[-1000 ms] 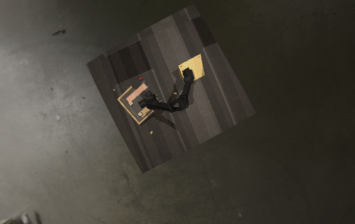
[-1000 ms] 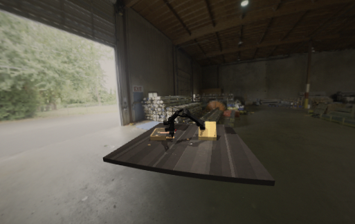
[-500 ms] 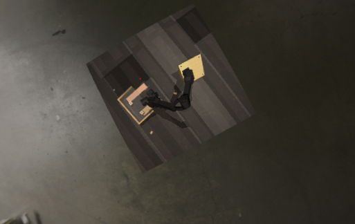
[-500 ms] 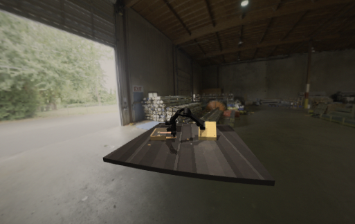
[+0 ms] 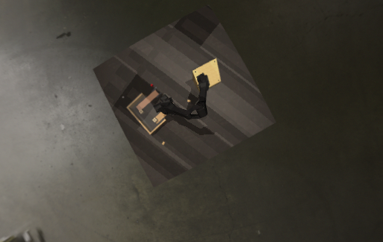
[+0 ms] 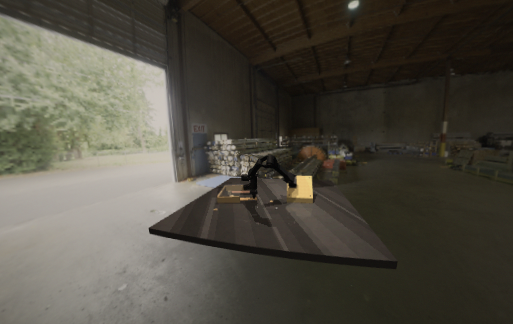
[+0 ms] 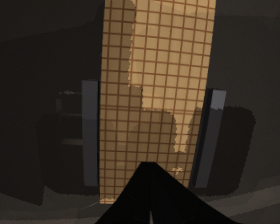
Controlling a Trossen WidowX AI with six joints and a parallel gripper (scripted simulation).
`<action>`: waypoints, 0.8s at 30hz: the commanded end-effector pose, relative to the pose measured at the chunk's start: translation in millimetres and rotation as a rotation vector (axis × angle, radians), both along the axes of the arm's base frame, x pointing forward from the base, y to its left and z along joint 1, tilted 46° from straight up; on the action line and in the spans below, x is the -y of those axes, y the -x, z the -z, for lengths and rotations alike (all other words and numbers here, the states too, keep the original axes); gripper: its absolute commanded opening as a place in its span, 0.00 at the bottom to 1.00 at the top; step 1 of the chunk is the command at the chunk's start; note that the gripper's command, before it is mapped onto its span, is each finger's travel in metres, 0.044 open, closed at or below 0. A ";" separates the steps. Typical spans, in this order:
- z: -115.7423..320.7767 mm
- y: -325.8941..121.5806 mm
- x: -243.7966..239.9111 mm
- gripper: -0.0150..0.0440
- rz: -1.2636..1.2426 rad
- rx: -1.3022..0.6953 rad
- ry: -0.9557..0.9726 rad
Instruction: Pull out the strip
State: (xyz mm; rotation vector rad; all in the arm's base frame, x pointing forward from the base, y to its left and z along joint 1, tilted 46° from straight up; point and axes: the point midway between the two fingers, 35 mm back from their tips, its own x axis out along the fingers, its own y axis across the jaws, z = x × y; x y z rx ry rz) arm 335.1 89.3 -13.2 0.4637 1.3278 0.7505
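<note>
A small pale cube (image 5: 140, 111) sits at the outer end of one orange-brown strip (image 5: 148, 100). Another cube (image 5: 154, 119) sits at the end of a second strip (image 5: 160, 116). Their labels are too small to read. My gripper (image 5: 157, 108) (image 6: 254, 196) (image 7: 147, 168) is open and empty, pointing down at the inner side of the tray, between those strips in the overhead view. In the wrist view its open fingers lie on either side of a tan, grid-patterned strip (image 7: 166, 55), near its lower end. Whether they press on it cannot be told; the gripper carries no cube.
Grey bars (image 7: 91, 132) (image 7: 210, 140) flank the gridded strip. A wooden-walled tray (image 5: 139, 122) (image 6: 228, 201) surrounds the strips. A yellow block (image 5: 213, 72) (image 6: 306, 187) stands by the arm's base. Small orange pieces (image 5: 189, 100) (image 5: 163, 143) and a red one (image 5: 151, 85) lie outside the tray.
</note>
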 end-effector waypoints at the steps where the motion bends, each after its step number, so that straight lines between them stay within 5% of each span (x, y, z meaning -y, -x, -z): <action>1: 5.1 12.0 -1.2 0.25 -0.009 -0.018 -0.002; 24: 12.2 45.6 2.4 0.25 -0.009 -0.020 -0.002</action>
